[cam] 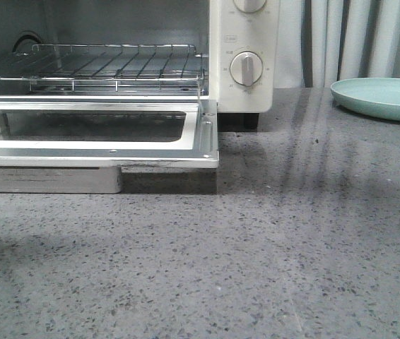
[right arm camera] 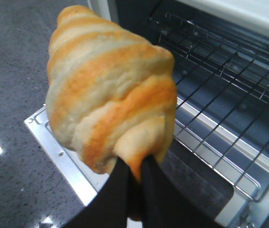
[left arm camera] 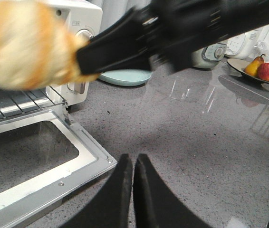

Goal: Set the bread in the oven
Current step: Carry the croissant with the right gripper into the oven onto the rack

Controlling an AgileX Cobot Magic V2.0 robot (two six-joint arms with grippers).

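The bread (right arm camera: 108, 90), a golden-orange roll with cream stripes, is pinched at one end by my right gripper (right arm camera: 134, 168), which holds it in the air over the oven's open door. It also shows blurred in the left wrist view (left arm camera: 27, 45), with the right arm's black fingers (left arm camera: 120, 45) on it. The cream-white oven (cam: 242, 56) stands at the back left, its glass door (cam: 94, 134) dropped flat and its wire rack (cam: 108, 67) bare. My left gripper (left arm camera: 132, 164) is shut and empty, low over the counter beside the door's corner. Neither gripper shows in the front view.
A pale green plate (cam: 384, 97) lies at the back right of the grey speckled counter (cam: 256, 268). In the left wrist view, a dish with a pear and an apple (left arm camera: 262, 71) and small appliances (left arm camera: 210, 52) stand further off.
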